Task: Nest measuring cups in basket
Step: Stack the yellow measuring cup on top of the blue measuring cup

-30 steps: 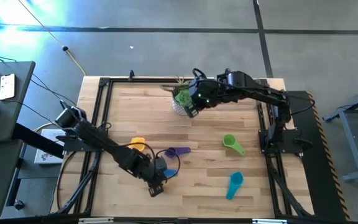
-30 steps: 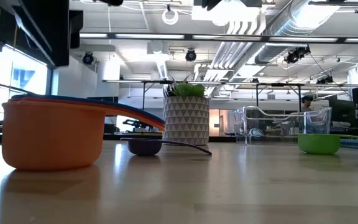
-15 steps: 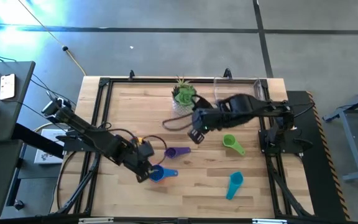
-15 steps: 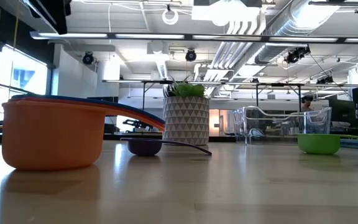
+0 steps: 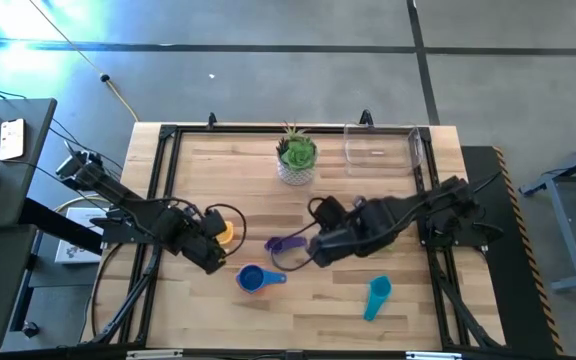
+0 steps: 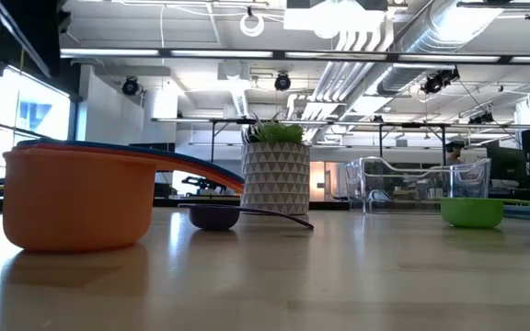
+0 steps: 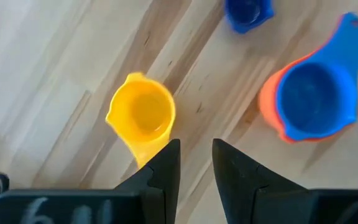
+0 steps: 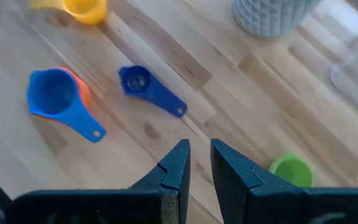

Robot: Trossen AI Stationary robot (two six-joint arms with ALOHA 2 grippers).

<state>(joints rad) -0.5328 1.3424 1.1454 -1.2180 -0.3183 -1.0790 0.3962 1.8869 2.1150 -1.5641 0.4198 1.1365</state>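
Note:
In the high view my left gripper [image 5: 215,255] hovers beside the yellow cup [image 5: 226,228]. Its wrist view has that cup [image 7: 143,115] just ahead of the open fingers, touching nothing. A blue cup nested in the orange one [image 5: 251,278] stands nearer the table's near edge. My right gripper [image 5: 315,250], part open, hangs mid-table next to the purple cup [image 5: 286,243], shown ahead of its fingers in its wrist view [image 8: 135,81]. The green cup [image 8: 291,171] sits beside that arm, which hides it from above. The teal cup [image 5: 376,297] lies near the near edge. The clear basket [image 5: 380,150] stands at the far edge.
A white pot with a green plant [image 5: 296,160] stands at the far edge, left of the basket. A dark frame [image 5: 158,200] rims the table. Bare wood lies between the plant and the cups. A red-pink cup shows between the blue and orange ones.
My left gripper has drawn back from the blue-and-orange cups toward the table's left, ending beside the yellow cup. My right gripper has swept from the plant at the far edge toward the near side, stopping mid-table by the purple cup. The cups have stayed in place.

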